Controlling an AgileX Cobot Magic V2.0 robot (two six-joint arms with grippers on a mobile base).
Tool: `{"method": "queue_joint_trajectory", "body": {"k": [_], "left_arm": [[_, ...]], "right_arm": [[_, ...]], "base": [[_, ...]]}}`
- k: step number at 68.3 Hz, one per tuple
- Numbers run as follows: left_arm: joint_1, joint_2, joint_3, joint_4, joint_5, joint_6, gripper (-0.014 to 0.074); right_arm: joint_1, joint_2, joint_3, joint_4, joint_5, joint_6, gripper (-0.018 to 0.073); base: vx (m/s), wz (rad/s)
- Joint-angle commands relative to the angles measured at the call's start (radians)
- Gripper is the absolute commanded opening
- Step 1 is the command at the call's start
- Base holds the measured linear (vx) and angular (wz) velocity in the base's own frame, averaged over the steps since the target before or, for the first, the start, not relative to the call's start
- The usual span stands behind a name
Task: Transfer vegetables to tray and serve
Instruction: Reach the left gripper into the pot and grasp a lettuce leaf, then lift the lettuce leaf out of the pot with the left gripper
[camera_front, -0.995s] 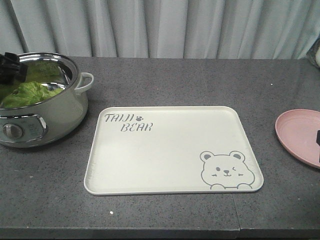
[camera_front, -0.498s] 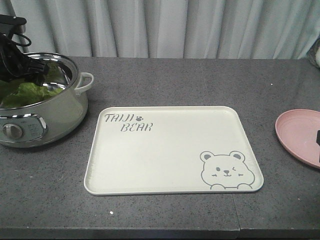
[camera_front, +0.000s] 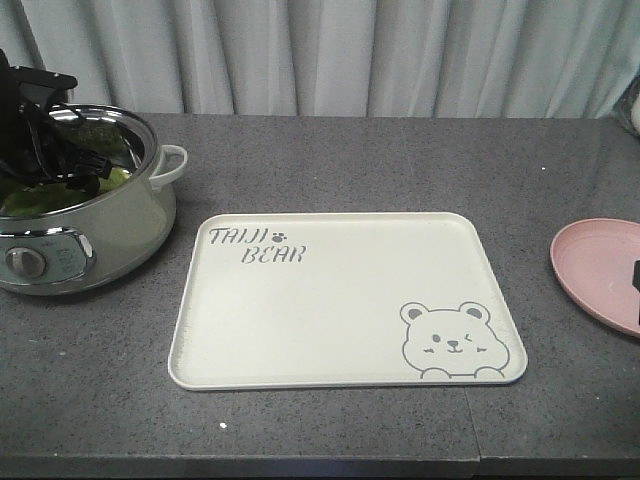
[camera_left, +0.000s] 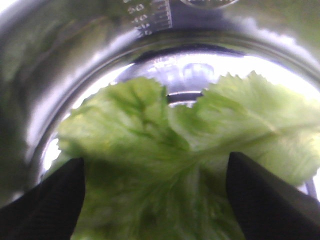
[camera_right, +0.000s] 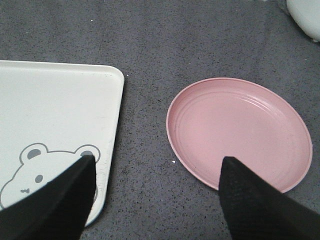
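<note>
Dark grey speckled countertop is seen running across the whole front view, and everything is set on it. Nearest the front edge, the tray is laid flat at the middle, its grey lettering at the back left and its winking bear at the front right. No leaf is found on the tray; its surface is bare.

To the right, well apart from the tray, a round pink plate is placed, also bare. The right gripper is held above the strip of counter between the tray's corner and this plate, its two black fingers spread wide with nothing between them.

Further back on the left, a pale electric pot with a steel rim and a side handle is stood beside the tray. The vegetables are all kept inside it, lying against the shiny inner wall. The left gripper is positioned within the pot, its fingers set wide apart on either side of a ruffled leaf; whether the leaf is touched cannot be told, since the wrist view is blurred.

At the very back, a pale grey curtain is hung.

The task is judged to be at its first step: nothing is transferred yet. A leaf must be gripped, carried across, released on the tray, and the tray served.
</note>
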Motion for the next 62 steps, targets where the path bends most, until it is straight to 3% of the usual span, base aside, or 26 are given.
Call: {"method": "queue_joint_trajectory", "body": {"k": [1, 12, 31, 44, 49, 62], "left_arm": [[-0.001, -0.041, -0.033, 0.004, -0.054, -0.001, 0.0555], [-0.001, -0.023, -0.033, 0.000, -0.049, -0.004, 0.0476], [-0.001, -0.022, -0.033, 0.000, -0.041, -0.004, 0.0183], [-0.001, -0.022, -0.033, 0.000, -0.039, -0.003, 0.0030], [-0.001, -0.023, -0.033, 0.000, -0.037, -0.003, -0.0008], [-0.001, -0.065, -0.033, 0.000, -0.031, -0.003, -0.0007]], "right_arm": [[-0.006, -0.002, -0.029, -0.006, -0.062, -0.005, 0.0493], [-0.006, -0.002, -0.029, -0.006, -0.062, -0.005, 0.0493], [-0.006, -0.002, -0.029, -0.006, -0.062, -0.005, 0.0493], [-0.006, -0.002, -0.029, -0.006, -0.062, -0.005, 0.0493], [-0.006, -0.002, -0.029, -0.006, -0.062, -0.005, 0.0493], [-0.006, -0.002, -0.029, -0.006, -0.062, -0.005, 0.0493]], "base": [[0.00, 0.00], [0.00, 0.00], [0.00, 0.00], [0.00, 0.00], [0.00, 0.00], [0.00, 0.00]]}}
